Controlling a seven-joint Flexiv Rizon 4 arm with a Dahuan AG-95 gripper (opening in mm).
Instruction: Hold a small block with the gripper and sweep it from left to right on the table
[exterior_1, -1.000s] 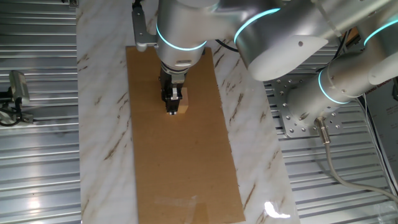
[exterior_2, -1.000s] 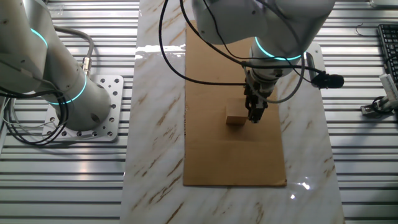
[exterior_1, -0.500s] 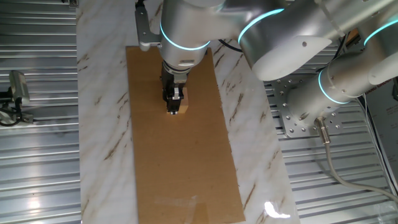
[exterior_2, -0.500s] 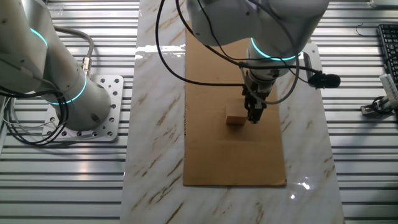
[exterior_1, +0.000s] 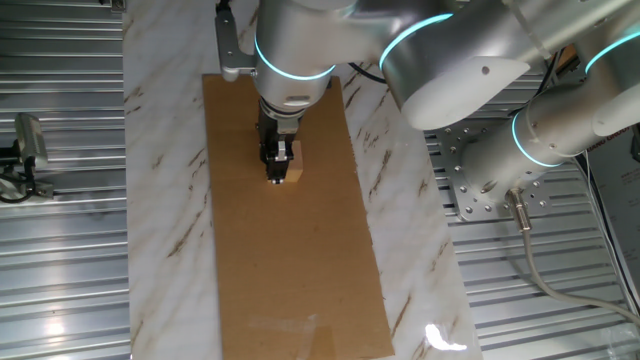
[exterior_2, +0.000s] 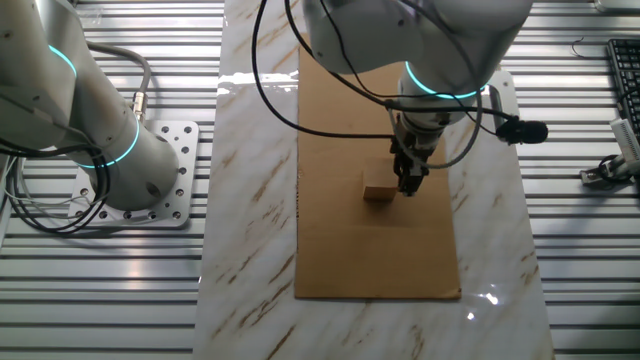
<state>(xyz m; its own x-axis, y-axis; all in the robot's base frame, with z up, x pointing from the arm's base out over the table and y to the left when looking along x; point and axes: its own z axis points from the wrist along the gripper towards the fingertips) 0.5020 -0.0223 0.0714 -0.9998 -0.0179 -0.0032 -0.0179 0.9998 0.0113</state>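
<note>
The small block (exterior_1: 294, 166), a pale tan wooden cube, rests on the brown board (exterior_1: 290, 280) that lies on the marble table (exterior_1: 160, 200). It also shows in the other fixed view (exterior_2: 378, 194). The black gripper (exterior_1: 276, 172) points straight down with its tips well above the board, close to the block. In the other fixed view the gripper (exterior_2: 407, 186) stands just right of the block. The fingers read as one narrow dark shape, so I cannot tell whether they are over the block's edge or only off to its side.
The arm's silver-white links with cyan rings (exterior_1: 450, 60) hang over the table's far end. The arm's base plate (exterior_2: 150, 180) sits on ribbed metal flooring beside the table. A small device (exterior_1: 28, 150) stands off the table's edge.
The wrist shifted a few pixels sideways and back. The gripper tips stay at the block, and the block has not visibly moved.
</note>
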